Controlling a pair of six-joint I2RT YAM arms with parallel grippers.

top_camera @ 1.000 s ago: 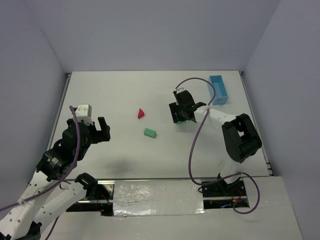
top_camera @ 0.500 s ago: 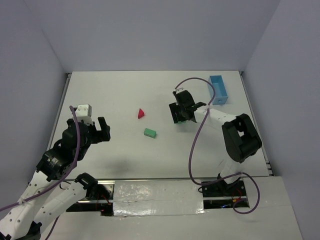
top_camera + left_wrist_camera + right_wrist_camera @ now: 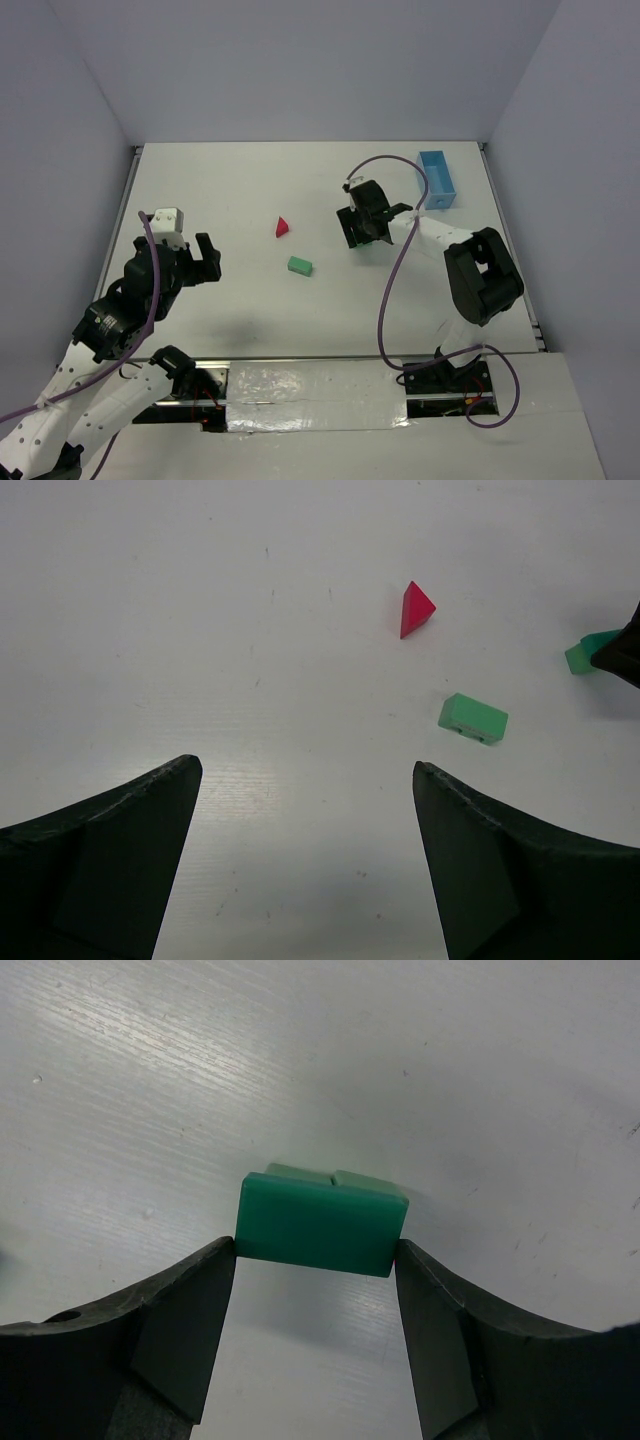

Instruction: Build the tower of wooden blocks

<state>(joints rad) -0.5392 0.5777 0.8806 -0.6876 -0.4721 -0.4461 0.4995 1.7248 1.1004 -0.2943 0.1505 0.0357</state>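
My right gripper point(image 3: 316, 1252) is shut on a green rectangular block point(image 3: 320, 1225), its fingertips pressing on the block's two short ends. Just beyond that block, the edges of two more green pieces point(image 3: 335, 1174) show side by side; whether it touches them I cannot tell. From above, the right gripper point(image 3: 360, 228) is right of centre and covers these blocks. A red triangular piece point(image 3: 283, 226) lies to its left, with a loose green block point(image 3: 299, 265) nearer the arms. My left gripper point(image 3: 190, 263) hangs open and empty at the left, well away from both pieces.
A light blue tray point(image 3: 436, 180) stands at the back right, beyond the right gripper. In the left wrist view the red piece point(image 3: 415, 608) and loose green block point(image 3: 473, 718) lie ahead on the white table point(image 3: 200, 630).
The right gripper has stayed in place with the green block still in it. The left arm and the loose pieces have not moved.
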